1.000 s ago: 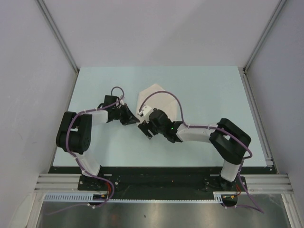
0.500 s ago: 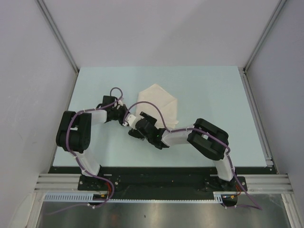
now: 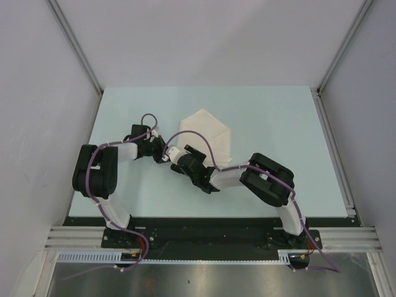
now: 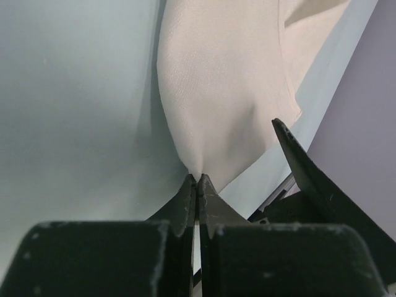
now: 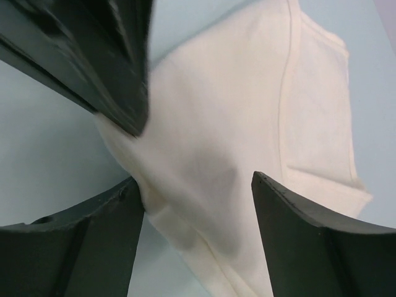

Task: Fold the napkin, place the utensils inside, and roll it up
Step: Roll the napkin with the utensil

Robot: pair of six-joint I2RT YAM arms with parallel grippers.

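The white napkin (image 3: 205, 131) lies folded on the pale table, with its near-left corner pulled toward the arms. My left gripper (image 3: 161, 153) is shut on that corner (image 4: 197, 179), and the cloth (image 4: 223, 93) stretches away from its tips. My right gripper (image 3: 176, 154) stands open right beside it, its two fingers either side of the same bunched edge of the napkin (image 5: 247, 124) without pinching it. One right finger (image 4: 309, 179) shows in the left wrist view, and the left gripper's fingers (image 5: 93, 55) show in the right wrist view. The utensils are out of view.
The pale blue-green table (image 3: 278, 124) is boxed in by grey walls on three sides, with a metal rail (image 3: 334, 154) along its right edge. Both arm bases sit on the black bar (image 3: 204, 238) at the near edge.
My right arm has moved only a little, its gripper still next to the left one, and its jaws have narrowed a little. The left gripper has kept its hold.
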